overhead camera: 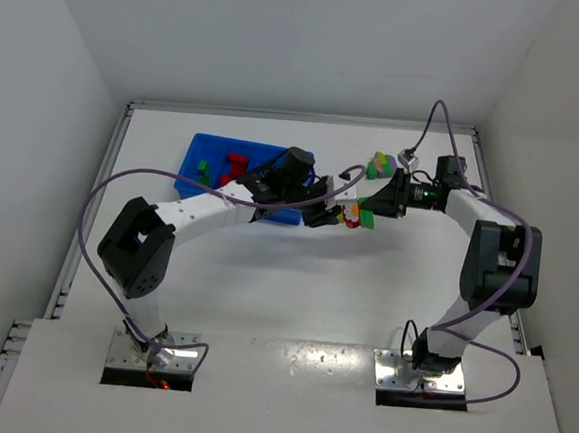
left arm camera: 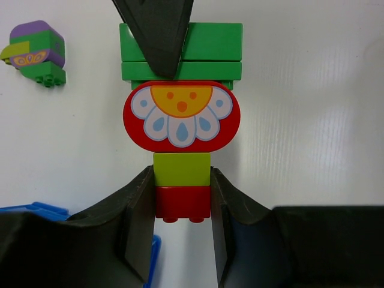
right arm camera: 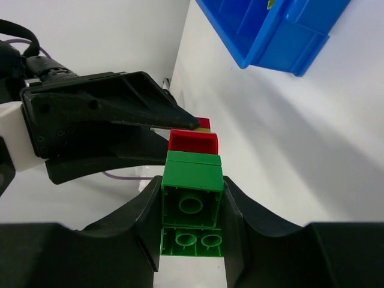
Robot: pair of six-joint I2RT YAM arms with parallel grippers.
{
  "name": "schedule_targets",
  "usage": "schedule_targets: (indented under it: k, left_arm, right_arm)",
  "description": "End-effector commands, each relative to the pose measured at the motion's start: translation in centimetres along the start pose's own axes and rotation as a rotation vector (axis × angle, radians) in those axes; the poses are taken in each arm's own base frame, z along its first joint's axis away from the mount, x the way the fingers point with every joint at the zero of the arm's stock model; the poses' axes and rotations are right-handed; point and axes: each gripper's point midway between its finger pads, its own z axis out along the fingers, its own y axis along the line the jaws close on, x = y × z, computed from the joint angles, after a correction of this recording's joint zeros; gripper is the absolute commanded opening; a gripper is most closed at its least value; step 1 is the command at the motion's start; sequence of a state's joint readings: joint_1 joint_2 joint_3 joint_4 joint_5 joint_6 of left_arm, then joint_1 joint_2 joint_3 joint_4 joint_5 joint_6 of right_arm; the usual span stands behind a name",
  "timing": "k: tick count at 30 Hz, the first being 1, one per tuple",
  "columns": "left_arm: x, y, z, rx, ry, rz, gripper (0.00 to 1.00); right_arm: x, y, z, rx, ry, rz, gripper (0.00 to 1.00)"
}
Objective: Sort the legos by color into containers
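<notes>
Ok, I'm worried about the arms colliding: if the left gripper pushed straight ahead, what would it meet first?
The left gripper clamps the brick stack, which runs along that line. Straight beyond, the right gripper grips its green bricks, so those fingers would likely be met first.

A white table point(overhead camera: 293, 297) sits between plain white walls point(overhead camera: 40, 77), a metal rail point(overhead camera: 95, 201) along its left edge.

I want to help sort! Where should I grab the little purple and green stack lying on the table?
Probably from above, pinching the flat sides of the green end brick. The stack seems to lie on its side, and a yellow-green piece juts out nearer the purple end.
</notes>
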State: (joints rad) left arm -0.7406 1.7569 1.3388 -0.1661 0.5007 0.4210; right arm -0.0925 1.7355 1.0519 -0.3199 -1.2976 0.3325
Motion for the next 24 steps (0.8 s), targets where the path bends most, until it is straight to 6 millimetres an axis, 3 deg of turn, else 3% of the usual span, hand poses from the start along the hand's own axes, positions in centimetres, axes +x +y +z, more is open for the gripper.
schedule_targets:
  k: [1,8,10,16,19,24]
  left_arm:
    - [-0.9,0.3,-1.3,-0.035,-0.033,0.024,0.1]
    - [4.0,-1.3,-2.7,-0.02,0.058,0.024,0.1]
    - [4.5,-1.3,-2.7,-0.023,0.07,0.019,0.1]
    - [6.0,-3.0,-1.6,0.067,0.091,-0.047,0.15]
    - [5.2,-2.2,-1.6,0.106,0.033,-0.15,0.12]
    - [3.1,-1.0,-1.4,0.276,-0.078,-0.479,0.08]
  right_arm:
    - [0.2,1.3,-1.6,-0.062,-0.022,-0.033,0.02]
    - [2.2,-1.2,-4.8,0.037,0.013,-0.083,0.0]
    - [3.3,-1.1,-4.9,0.032,0.044,-0.066,0.0]
    - [3.3,-0.9,-4.7,0.065,0.081,-0.128,0.0]
    - [3.1,-0.6,-4.3,0.071,0.1,-0.17,0.0]
    - [3.3,-0.7,-4.3,0.124,0.136,-0.233,0.0]
